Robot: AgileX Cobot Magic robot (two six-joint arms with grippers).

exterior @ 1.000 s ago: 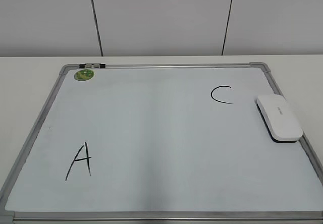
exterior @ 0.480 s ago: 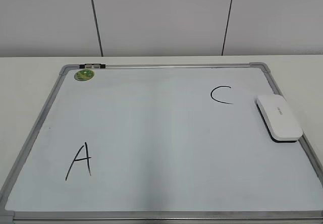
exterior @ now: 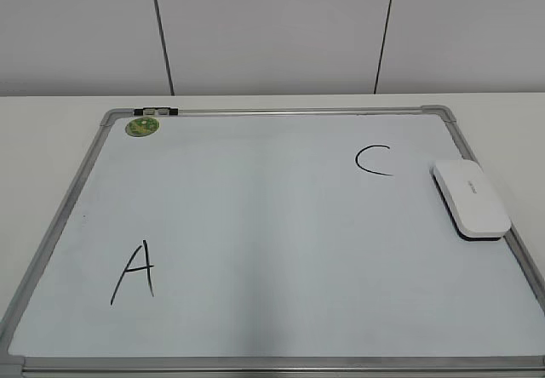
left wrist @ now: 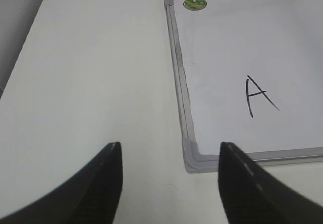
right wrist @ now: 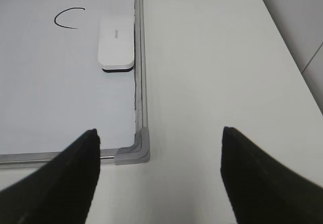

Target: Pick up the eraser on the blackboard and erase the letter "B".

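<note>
Eraser [exterior: 471, 198] lies on blackboard [exterior: 255, 225] by right frame; both tools [left wrist: 169, 183] [right wrist: 161, 178] spread wide, holding nothing.

The exterior view looks down at a slant from the near side across the whole blackboard [exterior: 255, 225]. The left wrist view hangs above its near left corner, the right wrist view above its near right corner, both facing far; each shares its side of the board with the exterior view.

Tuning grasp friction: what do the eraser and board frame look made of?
Eraser: likely smooth white plastic, rounded corners and even sheen; dark underside along its edge, possibly felt. Board frame: looks like brushed silver metal, with grey corner caps that seem to be matte moulded plastic.
</note>
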